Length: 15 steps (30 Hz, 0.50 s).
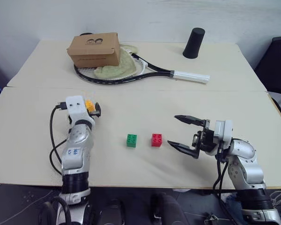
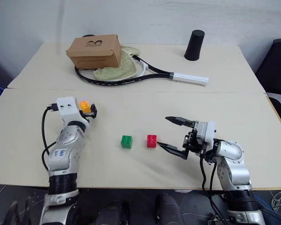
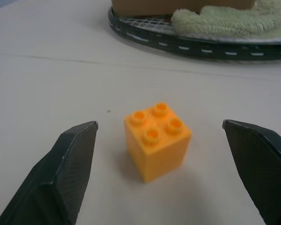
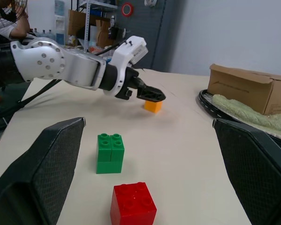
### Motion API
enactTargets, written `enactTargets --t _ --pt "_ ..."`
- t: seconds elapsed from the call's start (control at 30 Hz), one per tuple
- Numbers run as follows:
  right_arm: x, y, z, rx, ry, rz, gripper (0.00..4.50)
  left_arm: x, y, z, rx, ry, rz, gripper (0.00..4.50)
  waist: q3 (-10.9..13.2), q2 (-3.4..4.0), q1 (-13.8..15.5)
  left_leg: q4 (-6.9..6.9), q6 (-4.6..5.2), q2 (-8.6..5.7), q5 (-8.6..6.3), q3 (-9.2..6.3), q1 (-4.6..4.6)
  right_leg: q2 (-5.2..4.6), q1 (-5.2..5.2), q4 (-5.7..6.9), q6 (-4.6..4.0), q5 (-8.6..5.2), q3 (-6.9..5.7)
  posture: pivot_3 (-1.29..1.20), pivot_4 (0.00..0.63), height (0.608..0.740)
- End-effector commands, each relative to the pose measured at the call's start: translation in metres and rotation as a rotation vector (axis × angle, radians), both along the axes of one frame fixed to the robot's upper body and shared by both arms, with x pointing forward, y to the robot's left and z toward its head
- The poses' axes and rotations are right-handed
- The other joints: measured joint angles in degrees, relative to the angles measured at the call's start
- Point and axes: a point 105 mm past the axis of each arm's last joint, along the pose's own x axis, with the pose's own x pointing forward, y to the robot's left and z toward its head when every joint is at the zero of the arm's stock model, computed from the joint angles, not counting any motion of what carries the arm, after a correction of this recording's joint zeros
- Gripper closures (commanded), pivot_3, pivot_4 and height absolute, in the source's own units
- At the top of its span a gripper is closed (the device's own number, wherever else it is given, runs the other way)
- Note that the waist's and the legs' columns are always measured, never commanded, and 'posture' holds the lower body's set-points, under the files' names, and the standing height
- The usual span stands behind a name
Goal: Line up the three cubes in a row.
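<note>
From the head view, our left pincer hovers at the orange cube, ten o'clock of the green cube and red cube. Left wrist: jaws apart, straddling it; next, close. Right pincer: agape, idle.

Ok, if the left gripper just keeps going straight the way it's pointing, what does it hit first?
Most likely the orange-yellow cube, which sits on the table between the open fingers of the left gripper, untouched. Beyond it lies the racket with the green cloth.
</note>
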Motion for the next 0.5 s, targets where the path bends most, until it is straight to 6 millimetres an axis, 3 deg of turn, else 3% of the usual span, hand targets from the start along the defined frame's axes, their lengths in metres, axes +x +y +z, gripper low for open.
enactTargets --t 0.03,0.5 --pt "-0.004 0.003 0.009 0.009 -0.04 0.019 0.0 0.008 -0.004 0.002 -0.001 -0.016 0.039 0.01 0.0 0.0 0.2 0.0 0.0 0.0 0.0 0.01 0.0 -0.01 0.0 0.0 0.0 0.0 0.0 0.0 0.15 0.74" --pt "-0.007 0.004 0.001 0.008 -0.01 0.012 0.0 0.02 -0.015 -0.006 0.013 0.019 0.07 0.01 0.0 -0.01 1.0 0.03 0.01 -0.01 0.01 0.02 -0.01 -0.02 0.0 -0.01 0.0 0.0 -0.29 0.0 0.15 0.74"
